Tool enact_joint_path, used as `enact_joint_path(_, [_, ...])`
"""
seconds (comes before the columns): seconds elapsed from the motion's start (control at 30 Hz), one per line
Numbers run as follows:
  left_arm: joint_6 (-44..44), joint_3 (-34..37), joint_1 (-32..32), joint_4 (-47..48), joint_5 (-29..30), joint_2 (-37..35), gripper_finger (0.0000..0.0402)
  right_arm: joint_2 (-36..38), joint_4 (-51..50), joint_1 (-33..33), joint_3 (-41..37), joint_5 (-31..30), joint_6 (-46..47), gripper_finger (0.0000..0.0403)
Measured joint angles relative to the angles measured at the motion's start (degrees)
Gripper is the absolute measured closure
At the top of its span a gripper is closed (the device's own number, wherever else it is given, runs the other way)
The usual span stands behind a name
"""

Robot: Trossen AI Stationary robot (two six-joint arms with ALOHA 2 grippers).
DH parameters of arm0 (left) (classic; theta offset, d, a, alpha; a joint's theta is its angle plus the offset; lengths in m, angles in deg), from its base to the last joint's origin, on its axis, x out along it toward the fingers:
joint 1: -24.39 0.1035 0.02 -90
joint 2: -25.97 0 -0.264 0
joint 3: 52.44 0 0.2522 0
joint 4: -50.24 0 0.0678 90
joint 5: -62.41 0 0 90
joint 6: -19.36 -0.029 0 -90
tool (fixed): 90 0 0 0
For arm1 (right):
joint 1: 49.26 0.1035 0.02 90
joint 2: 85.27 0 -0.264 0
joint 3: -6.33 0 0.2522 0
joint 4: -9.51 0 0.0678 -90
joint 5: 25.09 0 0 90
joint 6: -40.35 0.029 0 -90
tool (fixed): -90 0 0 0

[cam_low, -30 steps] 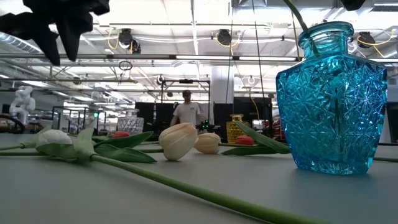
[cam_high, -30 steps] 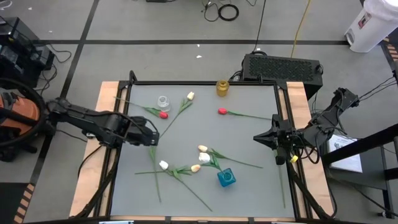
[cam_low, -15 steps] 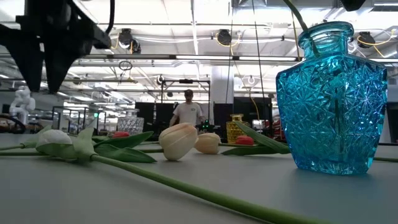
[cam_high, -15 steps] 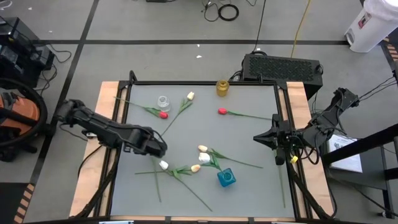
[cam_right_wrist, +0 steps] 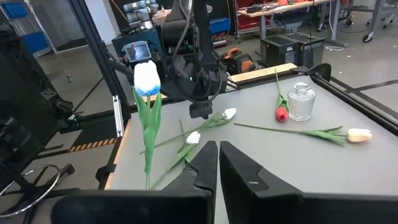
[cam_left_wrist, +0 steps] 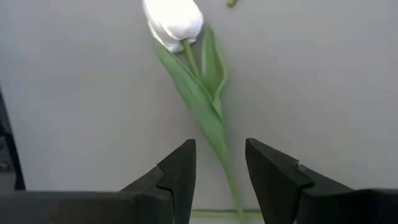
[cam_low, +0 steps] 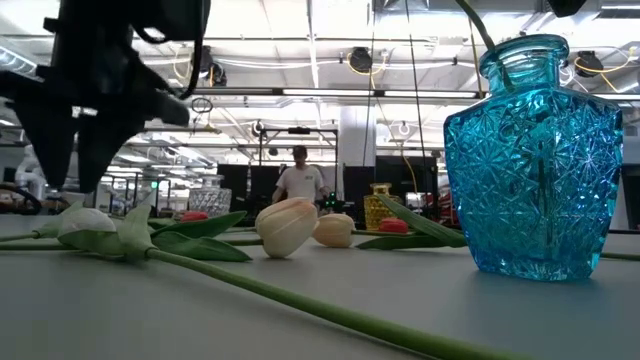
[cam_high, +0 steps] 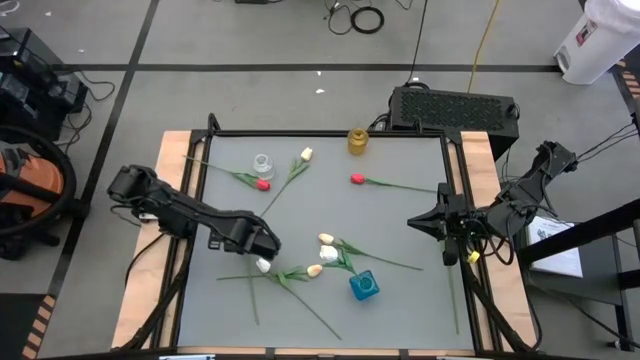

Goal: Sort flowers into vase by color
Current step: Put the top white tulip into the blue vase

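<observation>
Two arms in the high view: left gripper (cam_high: 262,248) sits over the white-headed artificial tulip with thin green stem (cam_high: 263,265) near the front-left of the grey worktop (cam_high: 400,215); right gripper (cam_high: 415,222) waits at the right edge. Other flowers are scattered: red tulip (cam_high: 357,179) toward the back right, another red one (cam_high: 262,184) touching the small clear glass vase (cam_high: 262,162) at back left, cream tulip (cam_high: 306,154) beside it, two cream heads (cam_high: 326,239) mid-front next to the blue cut-glass vase (cam_high: 364,286), which stands near the front edge; amber glass vase (cam_high: 357,141) at the back edge. Low view: left gripper (cam_low: 75,150) hangs just above the white head (cam_low: 85,221), not touching; blue vase (cam_low: 535,160) upright with one stem in its neck. Left wrist view: fingers (cam_left_wrist: 177,180) spread apart, empty, straddling the stem (cam_left_wrist: 208,124) below the leaves, head (cam_left_wrist: 174,18) ahead. Right wrist view: fingers (cam_right_wrist: 202,165) pressed together on nothing; the white tulip (cam_right_wrist: 146,78) in the foreground stands in the blue vase. Handling guess: very light, stem thin and bendy, likely to roll or slip; pinch the stem just under the leaves, not the soft head, so it hangs straight for insertion.
</observation>
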Motion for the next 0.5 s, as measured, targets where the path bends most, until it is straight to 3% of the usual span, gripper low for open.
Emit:
enact_joint_path(0.3, [0.0,0.3,0.2,0.0,0.4,2.5,0.0254,0.0,0.0,0.0,0.0,0.3,0.0,0.0392])
enact_joint_path(0.5, [-0.3,5.3,0.3,-2.1,-0.5,2.6,0.0254,0.0,0.3,0.0,0.0,0.3,0.1,0.0392])
